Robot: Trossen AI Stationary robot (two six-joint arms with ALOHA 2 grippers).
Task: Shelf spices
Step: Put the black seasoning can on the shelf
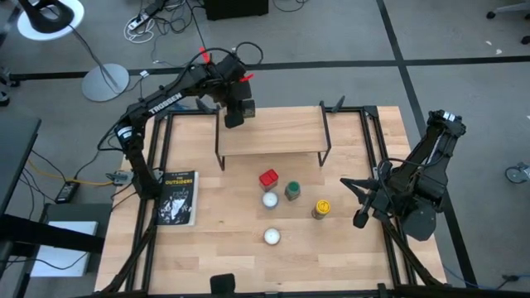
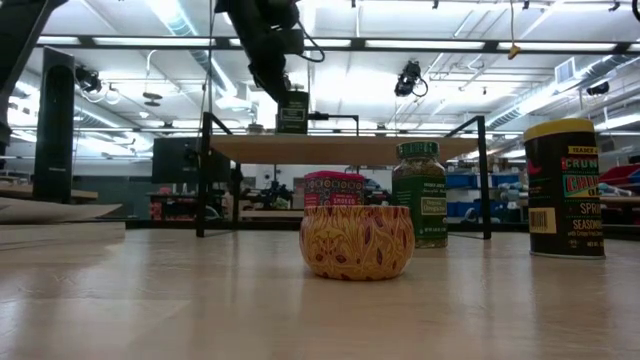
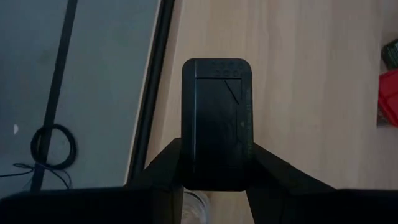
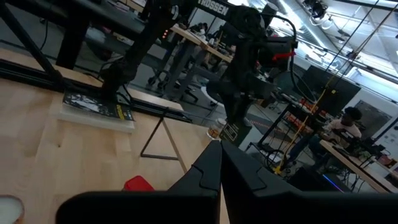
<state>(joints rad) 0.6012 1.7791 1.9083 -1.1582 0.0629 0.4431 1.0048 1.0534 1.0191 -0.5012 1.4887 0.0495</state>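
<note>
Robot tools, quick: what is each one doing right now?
Left tool: shut on the dark square tin, over the shelf.
Right tool: shut, empty.

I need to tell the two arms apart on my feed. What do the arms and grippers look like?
Both arms are dark, jointed links with black cabling along them. The left arm carries white TROSSEN lettering and red tabs near its wrist; the left gripper has two broad matte-black fingers. The right arm shows no readable marking; the right gripper has black angular fingers.
</note>
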